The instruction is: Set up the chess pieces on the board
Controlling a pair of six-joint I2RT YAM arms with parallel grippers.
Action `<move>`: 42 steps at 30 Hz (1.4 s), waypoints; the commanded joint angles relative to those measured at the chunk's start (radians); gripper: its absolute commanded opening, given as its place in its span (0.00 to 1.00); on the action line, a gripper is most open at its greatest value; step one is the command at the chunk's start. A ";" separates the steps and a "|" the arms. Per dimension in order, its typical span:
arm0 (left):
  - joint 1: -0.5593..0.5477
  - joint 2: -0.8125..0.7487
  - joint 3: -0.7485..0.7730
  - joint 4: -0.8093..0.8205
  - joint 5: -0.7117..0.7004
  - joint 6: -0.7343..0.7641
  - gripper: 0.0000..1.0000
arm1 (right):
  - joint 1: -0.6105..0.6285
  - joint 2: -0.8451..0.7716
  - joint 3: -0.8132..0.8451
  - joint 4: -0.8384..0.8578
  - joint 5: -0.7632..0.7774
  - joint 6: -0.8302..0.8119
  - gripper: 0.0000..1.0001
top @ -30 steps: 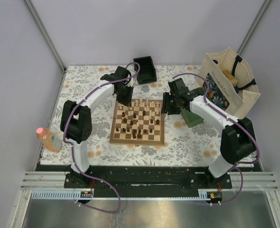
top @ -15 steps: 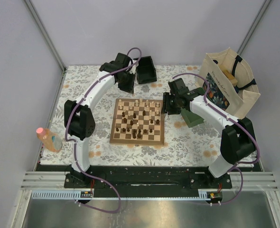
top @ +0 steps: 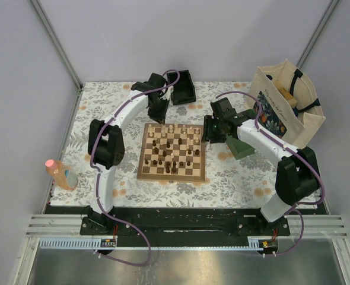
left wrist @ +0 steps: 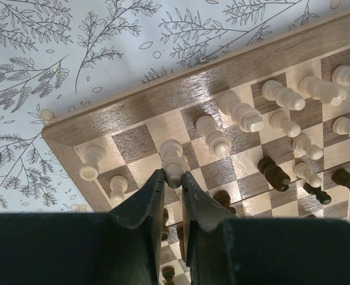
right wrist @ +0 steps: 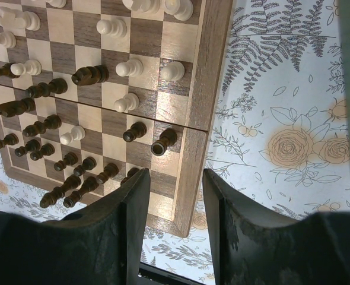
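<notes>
Top external — board [top: 171,177], floral cloth [top: 234,178], walls [top: 193,35]

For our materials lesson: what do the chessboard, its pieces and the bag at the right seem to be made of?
Chessboard: wood, smooth satin finish; grain shows in the border.
Chess pieces: probably turned wood, cream and dark brown, slight sheen.
Tote bag: cream cloth, likely canvas; soft, sagging sides.

Soft, even light from overhead fills every view, and shadows are short and faint. The square checkered wooden board [left wrist: 181,89] shows a mild sheen on its brown border. Tiny pale cream wooden chess pieces [left wrist: 240,113] look sharp. The dark left gripper fingers [left wrist: 140,202] and right gripper fingers [right wrist: 118,225] are blurred at the bottom edge.
</notes>
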 commanded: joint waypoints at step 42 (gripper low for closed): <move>0.016 0.041 0.046 0.042 0.059 -0.021 0.47 | -0.013 0.003 0.018 0.019 -0.023 0.001 0.49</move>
